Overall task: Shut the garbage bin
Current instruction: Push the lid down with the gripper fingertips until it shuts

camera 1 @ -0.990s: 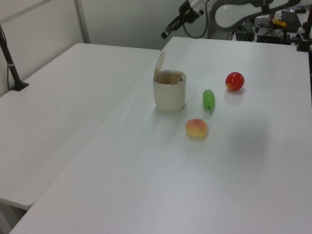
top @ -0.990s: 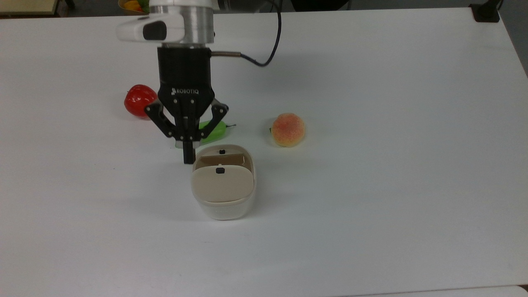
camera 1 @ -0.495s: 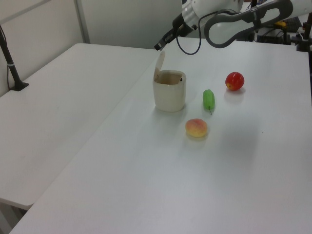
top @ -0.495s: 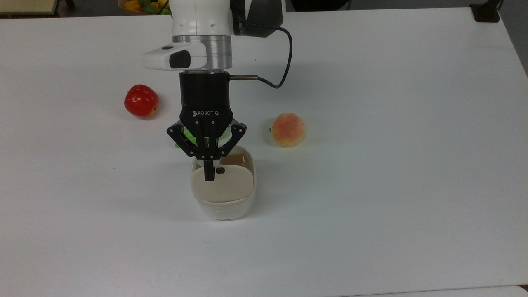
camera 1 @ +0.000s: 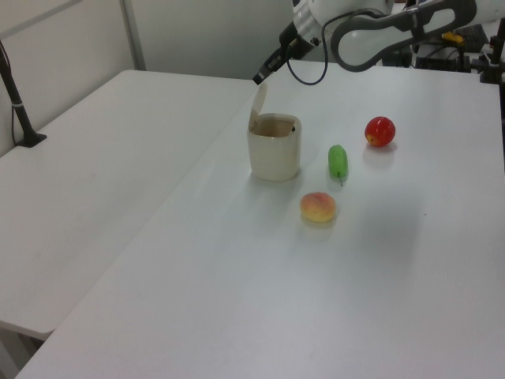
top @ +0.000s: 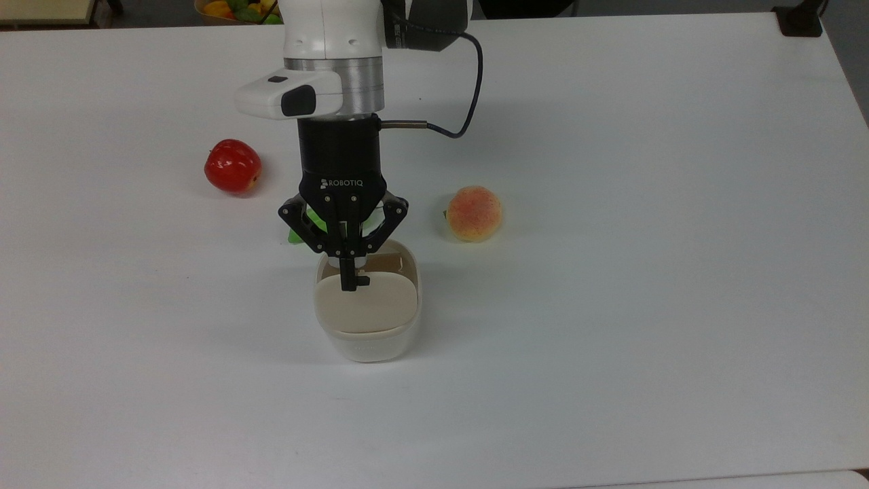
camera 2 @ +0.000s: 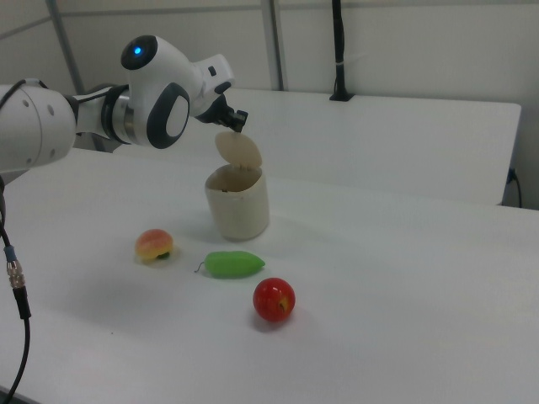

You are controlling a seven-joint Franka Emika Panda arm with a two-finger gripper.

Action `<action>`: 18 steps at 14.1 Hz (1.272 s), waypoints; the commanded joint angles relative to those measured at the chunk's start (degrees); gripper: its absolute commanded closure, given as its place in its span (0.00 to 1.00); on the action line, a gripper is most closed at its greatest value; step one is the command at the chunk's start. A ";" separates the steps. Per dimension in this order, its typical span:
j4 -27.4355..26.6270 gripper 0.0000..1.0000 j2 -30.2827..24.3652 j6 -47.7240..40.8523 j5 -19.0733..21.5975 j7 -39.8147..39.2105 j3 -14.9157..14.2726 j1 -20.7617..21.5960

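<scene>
The garbage bin [top: 367,345] is a small cream-white tub near the table's middle. Its beige lid [top: 371,303] stands raised on its hinge, leaving the bin's mouth open; the left view shows the lid [camera 1: 257,107] upright above the bin [camera 1: 275,155], and so does the right view, with lid [camera 2: 239,150] over bin [camera 2: 239,204]. My gripper [top: 349,281] hangs shut, nothing held, with its tip at the lid's upper edge beside the small black button. The gripper [camera 1: 259,78] sits just above the lid's top, as the gripper [camera 2: 238,124] does in the right view.
A red apple [top: 232,166] lies to the top view's left. A green fruit [top: 299,229] sits partly behind the gripper, and a peach [top: 474,214] to the top view's right of the bin. A fruit bowl [top: 229,8] stands at the far edge.
The gripper moved from beside the bin, on the top view's left, to over the raised lid, then shifted slightly toward the button. The lid stays upright.
</scene>
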 commanded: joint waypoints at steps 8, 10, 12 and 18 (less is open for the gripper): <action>-0.33 1.00 -2.73 -20.07 -1.57 0.09 -0.63 0.60; -0.50 1.00 -2.64 -22.80 -3.05 0.00 -0.63 0.60; -0.68 1.00 -2.38 -23.43 -3.24 0.00 -0.55 0.60; -1.64 1.00 -1.41 -23.43 -3.24 0.09 -0.55 0.60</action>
